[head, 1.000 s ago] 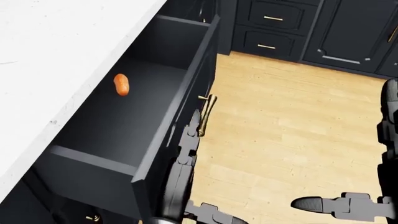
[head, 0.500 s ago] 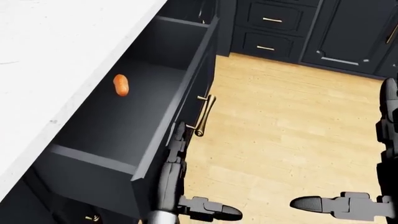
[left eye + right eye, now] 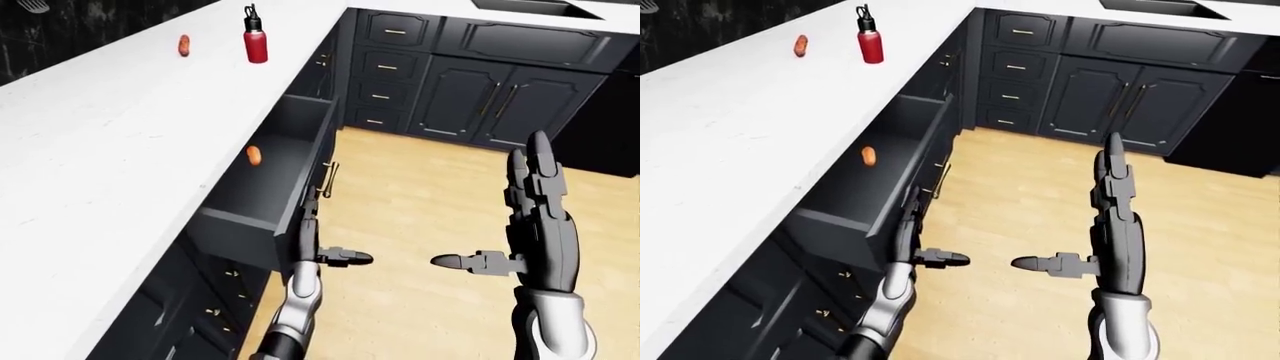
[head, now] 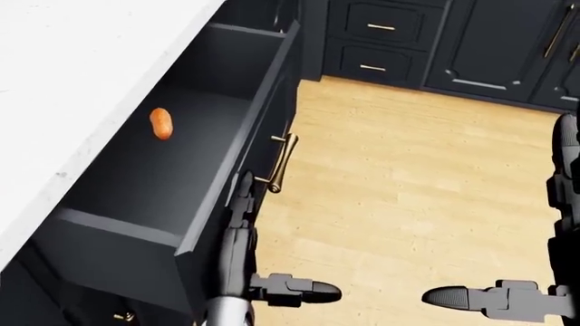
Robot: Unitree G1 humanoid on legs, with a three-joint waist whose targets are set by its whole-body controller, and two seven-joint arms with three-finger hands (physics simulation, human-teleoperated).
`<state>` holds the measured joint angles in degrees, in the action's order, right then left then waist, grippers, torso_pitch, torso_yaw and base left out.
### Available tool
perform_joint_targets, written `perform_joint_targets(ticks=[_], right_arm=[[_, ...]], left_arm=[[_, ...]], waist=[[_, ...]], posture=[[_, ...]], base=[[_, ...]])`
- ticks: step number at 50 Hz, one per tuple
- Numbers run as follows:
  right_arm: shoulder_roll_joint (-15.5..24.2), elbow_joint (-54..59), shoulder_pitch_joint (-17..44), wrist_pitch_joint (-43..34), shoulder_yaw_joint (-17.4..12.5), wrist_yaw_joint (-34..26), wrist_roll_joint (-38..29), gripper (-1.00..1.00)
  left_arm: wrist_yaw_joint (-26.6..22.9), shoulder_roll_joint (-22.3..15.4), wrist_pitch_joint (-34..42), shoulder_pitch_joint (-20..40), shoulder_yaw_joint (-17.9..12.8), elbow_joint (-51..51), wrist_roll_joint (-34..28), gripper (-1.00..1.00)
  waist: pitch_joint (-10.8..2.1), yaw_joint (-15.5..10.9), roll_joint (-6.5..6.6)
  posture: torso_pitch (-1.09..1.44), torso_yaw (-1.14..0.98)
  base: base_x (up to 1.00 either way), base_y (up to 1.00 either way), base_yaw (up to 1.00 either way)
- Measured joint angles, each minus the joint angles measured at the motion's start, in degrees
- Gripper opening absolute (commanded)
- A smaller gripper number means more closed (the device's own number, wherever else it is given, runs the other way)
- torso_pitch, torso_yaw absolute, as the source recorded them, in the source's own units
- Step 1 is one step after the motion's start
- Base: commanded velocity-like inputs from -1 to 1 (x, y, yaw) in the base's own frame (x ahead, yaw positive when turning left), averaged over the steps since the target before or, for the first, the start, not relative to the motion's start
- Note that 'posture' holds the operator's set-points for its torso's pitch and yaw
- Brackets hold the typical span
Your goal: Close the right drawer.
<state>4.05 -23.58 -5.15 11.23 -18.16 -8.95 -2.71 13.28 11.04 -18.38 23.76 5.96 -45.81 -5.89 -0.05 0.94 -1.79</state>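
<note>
Under white counter, one open drawer, one orange item, two robot hands

Right drawer: dark charcoal, pulled well out from the cabinet run under the white counter, at the left of the head view. Interior is seen from above. A brass bar handle is mounted on its front panel, facing the wooden floor.

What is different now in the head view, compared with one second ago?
The left hand is still at the drawer front, just below the brass handle, fingers flat and open. The view shifted slightly. The drawer remains open with the orange item inside; the right hand is unchanged.
</note>
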Motion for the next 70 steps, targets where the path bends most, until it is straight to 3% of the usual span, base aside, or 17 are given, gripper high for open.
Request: perform_joint_targets(ticks=[21, 70], right_arm=[[-0.12, 0.25, -0.11, 0.43, 0.26, -0.22, -0.04, 1.0], [-0.09, -0.23, -0.18, 0.12, -0.09, -0.43, 0.29, 1.0]], left_arm=[[2.05, -0.42, 0.07, 0.08, 0.02, 0.45, 0.78, 1.0], [9.33, -3.91, -6.05, 6.08, -4.62, -9.68, 4.89, 1.0]], waist=[[-0.05, 0.51, 0.09], [-0.41, 0.98, 0.37]], posture=[[0.0, 0.0], [0.0, 0.0]], base=[[0.0, 0.0, 0.0], [0.0, 0.0, 0.0]])
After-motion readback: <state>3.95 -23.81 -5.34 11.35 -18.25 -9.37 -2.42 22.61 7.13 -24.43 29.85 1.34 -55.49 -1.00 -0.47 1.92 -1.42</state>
